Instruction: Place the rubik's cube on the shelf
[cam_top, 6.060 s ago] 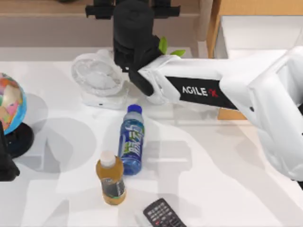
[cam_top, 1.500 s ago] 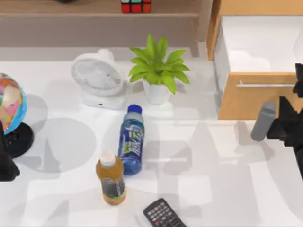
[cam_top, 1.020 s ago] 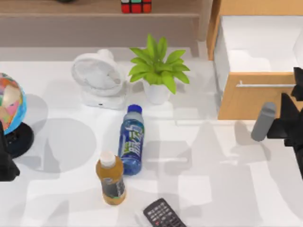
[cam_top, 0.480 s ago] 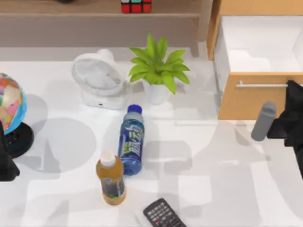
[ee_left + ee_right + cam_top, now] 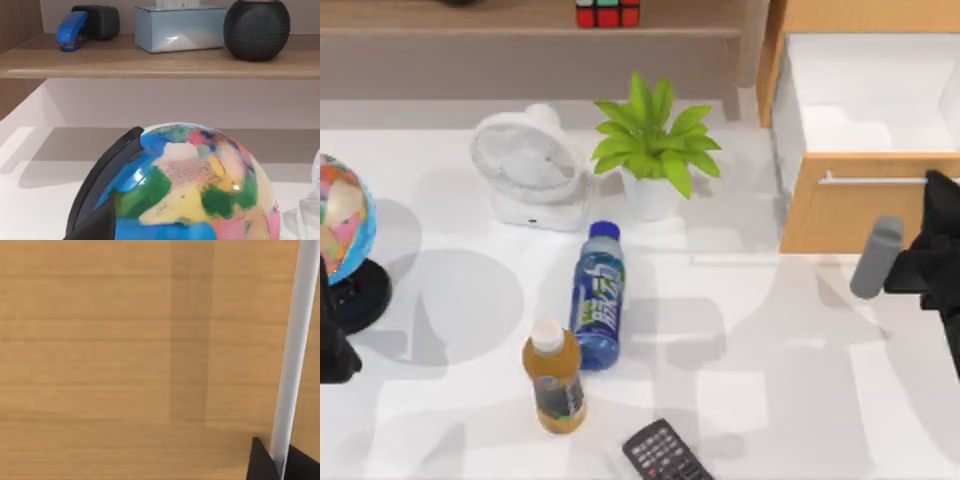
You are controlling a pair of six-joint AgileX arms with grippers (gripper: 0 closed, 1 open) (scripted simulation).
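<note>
Where the table (image 5: 770, 400) comes nearest in the top view, a dark remote control (image 5: 663, 455) lies at the front edge, and just behind it an amber bottle (image 5: 553, 378) with a white cap stands close beside a blue bottle (image 5: 598, 298) lying on its side. At the left edge sits the left gripper (image 5: 332, 345), parked next to a multicoloured globe (image 5: 342, 215) on a dark stand; whether its fingers are parted or closed I cannot tell. At the right edge the right gripper (image 5: 932, 250) hangs in front of an orange-wood drawer (image 5: 850, 205) with a silver handle (image 5: 875, 181), a grey cylinder (image 5: 876, 257) just beside it; its fingers look dark and bunched, so their state is also unclear. The right wrist view faces that wood panel and handle (image 5: 295, 355) closely. Farther back stand a white fan (image 5: 528, 165) and a green potted plant (image 5: 655, 140). Farthest of all, the rubik's cube (image 5: 607, 13) rests on the shelf (image 5: 470, 20), free of both grippers. From the left wrist view the shelf (image 5: 150, 62) also carries a blue stapler (image 5: 75, 27), a tissue box (image 5: 180, 30) and a round black speaker (image 5: 256, 27).
</note>
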